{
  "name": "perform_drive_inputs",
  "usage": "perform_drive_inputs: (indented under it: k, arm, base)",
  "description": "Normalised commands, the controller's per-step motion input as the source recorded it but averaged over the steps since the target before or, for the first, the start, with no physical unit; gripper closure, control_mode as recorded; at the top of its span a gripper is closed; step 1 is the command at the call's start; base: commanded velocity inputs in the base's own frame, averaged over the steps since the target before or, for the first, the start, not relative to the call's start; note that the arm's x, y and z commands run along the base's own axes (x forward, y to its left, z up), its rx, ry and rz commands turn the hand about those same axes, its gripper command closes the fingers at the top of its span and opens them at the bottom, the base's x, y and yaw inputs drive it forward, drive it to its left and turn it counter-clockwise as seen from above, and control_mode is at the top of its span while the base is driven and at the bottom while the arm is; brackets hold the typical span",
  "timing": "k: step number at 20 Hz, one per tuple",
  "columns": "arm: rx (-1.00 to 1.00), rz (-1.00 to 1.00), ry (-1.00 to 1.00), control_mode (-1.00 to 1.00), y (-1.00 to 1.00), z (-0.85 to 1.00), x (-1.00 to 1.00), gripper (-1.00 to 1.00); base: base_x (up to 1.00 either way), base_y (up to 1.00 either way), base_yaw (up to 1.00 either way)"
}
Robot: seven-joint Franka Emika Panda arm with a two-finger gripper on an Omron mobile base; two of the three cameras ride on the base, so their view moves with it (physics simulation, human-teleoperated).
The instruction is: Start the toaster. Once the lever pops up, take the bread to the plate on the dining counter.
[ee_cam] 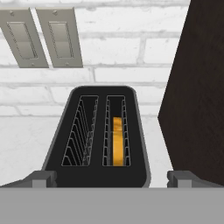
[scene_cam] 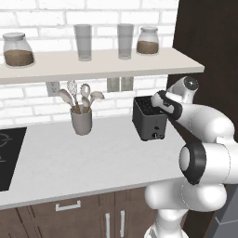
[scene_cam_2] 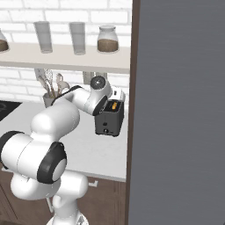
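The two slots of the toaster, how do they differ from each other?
In the hand view, the left slot is empty, while the right slot holds the bread, sunk low inside. The left slot looks dark throughout; the right shows orange-brown. Both have wire guides and lie side by side in the toaster.

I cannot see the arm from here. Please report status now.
Gripper open, above the toaster, holding nothing. Bread down in the right slot, left slot empty. Dark panel close on the right, nothing between the fingers and the slots.
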Motion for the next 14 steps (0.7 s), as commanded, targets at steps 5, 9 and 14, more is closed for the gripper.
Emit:
perform_drive_inputs:
  k: [5, 9, 14]
  arm:
    - [0.0, 0.0, 0.0, -1.0, 0.0, 0.0, 0.0, -1.0]
    - [0.0, 0.0, 0.0, -1.0, 0.0, 0.0, 0.0, -1.0]
    - [0.0, 0.0, 0.0, -1.0, 0.0, 0.0, 0.0, -1.0]
  base:
    - [0.0, 0.0, 0.0]
    - [0.0, 0.0, 0.0]
    - [0.0, 0.0, 0.0]
